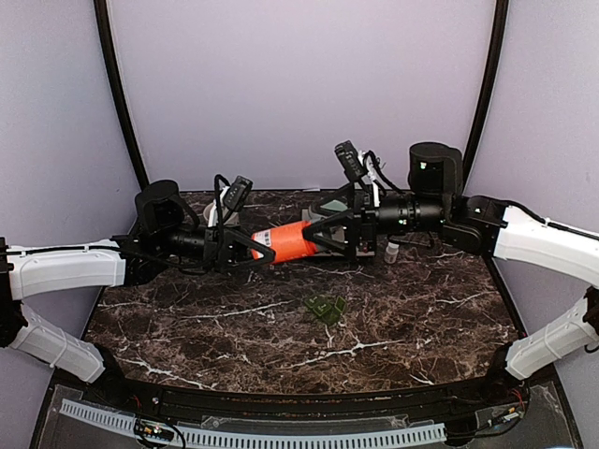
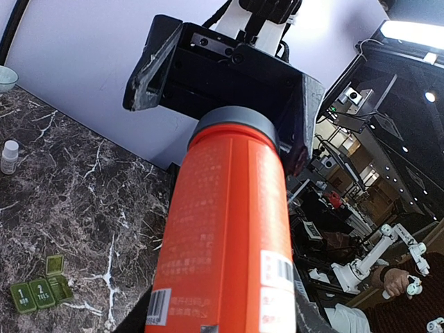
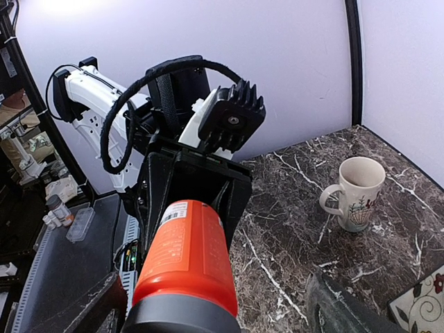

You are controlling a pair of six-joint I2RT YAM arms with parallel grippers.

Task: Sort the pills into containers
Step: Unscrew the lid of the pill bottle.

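An orange bottle (image 1: 288, 241) with a dark grey cap (image 2: 236, 123) hangs level above the back of the marble table. My left gripper (image 1: 265, 248) is shut on the bottle's body, its dark fingers (image 2: 135, 318) showing at either side of it. From the right, my right gripper (image 1: 325, 232) stands open around the cap end (image 3: 184, 320), with a wide gap to its right finger (image 3: 343, 309). The containers (image 1: 326, 309), a small dark green pill-box strip with one lid up (image 2: 40, 290), lie on the table below the bottle. The pills are out of view.
A beige mug (image 3: 357, 191) stands on the marble at the back left. A small white-capped vial (image 2: 10, 156) stands at the back, and a pale green bowl (image 2: 5, 76) shows beyond it. A flowered thing (image 3: 420, 305) lies near the right gripper.
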